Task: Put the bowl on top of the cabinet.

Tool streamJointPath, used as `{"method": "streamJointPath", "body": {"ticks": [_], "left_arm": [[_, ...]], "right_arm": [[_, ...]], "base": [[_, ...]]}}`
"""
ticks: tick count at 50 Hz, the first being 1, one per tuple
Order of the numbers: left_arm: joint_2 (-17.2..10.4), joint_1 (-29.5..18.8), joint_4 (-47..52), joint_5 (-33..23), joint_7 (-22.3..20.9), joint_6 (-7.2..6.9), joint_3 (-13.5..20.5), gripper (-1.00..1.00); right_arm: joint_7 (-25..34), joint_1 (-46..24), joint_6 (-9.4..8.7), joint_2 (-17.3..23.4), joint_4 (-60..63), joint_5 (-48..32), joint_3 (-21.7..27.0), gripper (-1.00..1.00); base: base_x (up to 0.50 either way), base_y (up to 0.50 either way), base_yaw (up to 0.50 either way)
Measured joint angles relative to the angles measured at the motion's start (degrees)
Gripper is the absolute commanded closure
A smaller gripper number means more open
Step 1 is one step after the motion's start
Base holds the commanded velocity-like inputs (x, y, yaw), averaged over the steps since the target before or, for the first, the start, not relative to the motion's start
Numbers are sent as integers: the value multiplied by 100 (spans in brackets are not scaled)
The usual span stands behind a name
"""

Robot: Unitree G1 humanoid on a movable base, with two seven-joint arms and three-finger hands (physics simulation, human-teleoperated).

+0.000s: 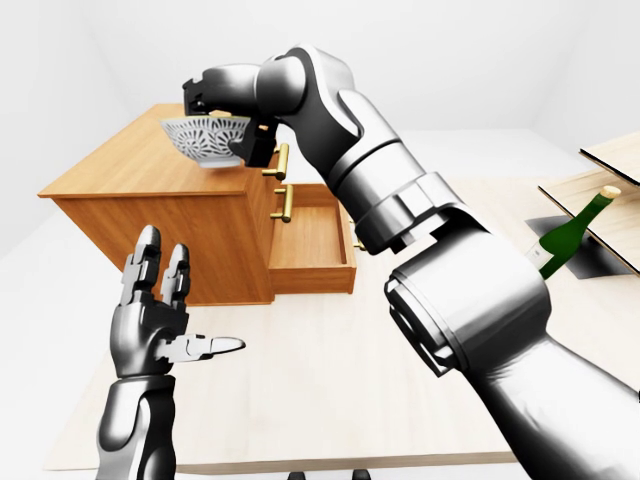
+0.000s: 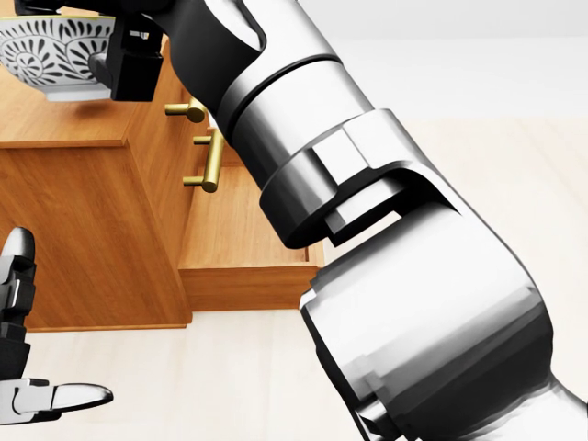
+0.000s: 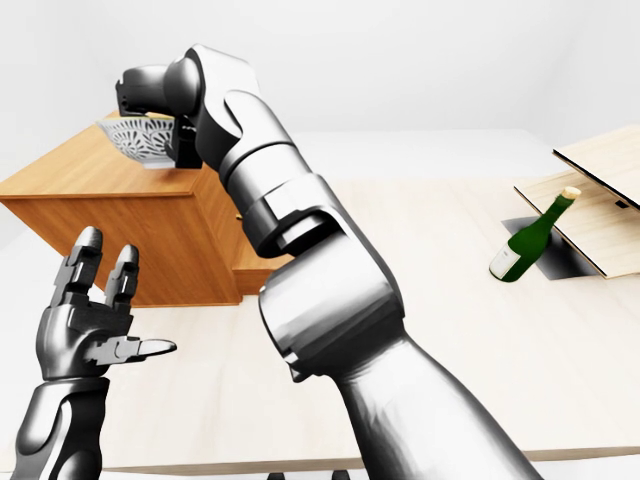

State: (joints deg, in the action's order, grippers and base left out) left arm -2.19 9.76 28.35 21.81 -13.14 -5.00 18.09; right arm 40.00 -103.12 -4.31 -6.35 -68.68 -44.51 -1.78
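Right now: right hand (image 1: 222,90) grips far-right rim of bowl (image 1: 205,138), dark fingers (image 2: 133,64) clamped over its edge. Bowl white with dark leaf pattern, upright, over cabinet (image 1: 130,175) top near right edge; cannot tell if base touches wood. Drawer (image 1: 310,245) open on cabinet's right side, brass handles (image 1: 283,205) above it. Left hand (image 1: 155,320) low at left, fingers spread wide, holding nothing. Green bottle (image 3: 528,240) far right, tilted; pale label too small to read.
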Motion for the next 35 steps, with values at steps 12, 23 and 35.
{"method": "streamJointPath", "body": {"ticks": [12,23,35], "left_arm": [[4,2,9,-21,7,0,-28,-100],[-1,-3,4,-19,1,0,-28,-100],[1,-7,-7,-35,1,0,-44,-100]], "right_arm": [[0,29,0,-3,12,-138,71,-100],[0,-4,-11,8,21,-273,116,-100],[0,-96,-42,64,30,-336,134,-100]], "base": [[0,0,0],[0,0,0],[0,0,0]]}}
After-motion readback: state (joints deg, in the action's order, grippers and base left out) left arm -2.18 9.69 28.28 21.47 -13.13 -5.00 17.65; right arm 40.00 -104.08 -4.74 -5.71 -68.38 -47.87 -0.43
